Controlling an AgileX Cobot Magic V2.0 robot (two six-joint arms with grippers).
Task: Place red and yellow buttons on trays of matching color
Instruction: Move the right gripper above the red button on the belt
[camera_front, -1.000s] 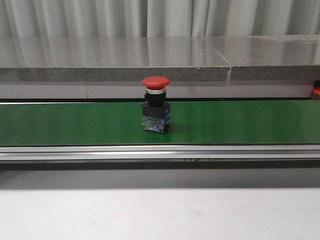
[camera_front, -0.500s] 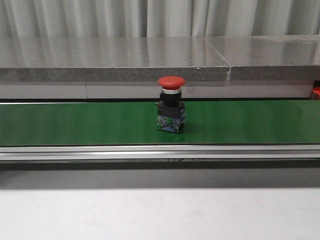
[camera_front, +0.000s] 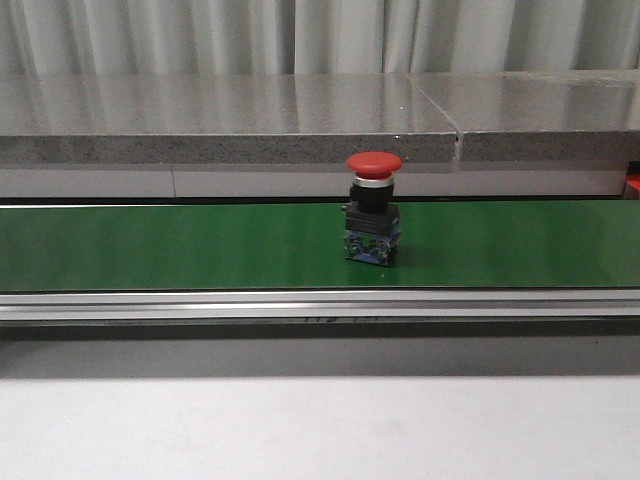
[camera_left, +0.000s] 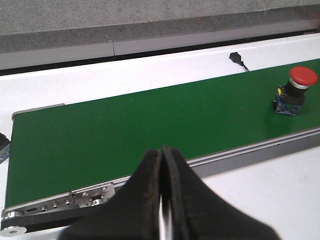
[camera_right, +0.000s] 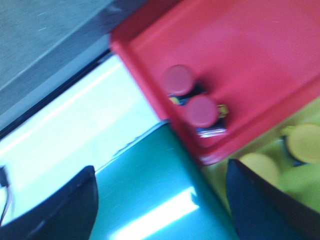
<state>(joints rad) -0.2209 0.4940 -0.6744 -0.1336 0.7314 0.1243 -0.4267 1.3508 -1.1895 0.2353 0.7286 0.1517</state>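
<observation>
A red mushroom-head push button (camera_front: 373, 220) stands upright on the green conveyor belt (camera_front: 150, 245), right of centre. Behind the belt runs a grey stone ledge (camera_front: 230, 120); before it lies the white counter (camera_front: 300, 430). Two red buttons (camera_right: 192, 100) sit in the red plastic tray (camera_right: 260, 55), beside the yellow tray (camera_right: 280, 185).

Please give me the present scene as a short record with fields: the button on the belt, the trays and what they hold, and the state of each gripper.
button on belt: one red button, upright on the green conveyor belt
red tray: two red buttons
yellow tray: yellow buttons, view blurred
left gripper: shut, empty, above the near belt edge
right gripper: open, empty, near the trays
</observation>
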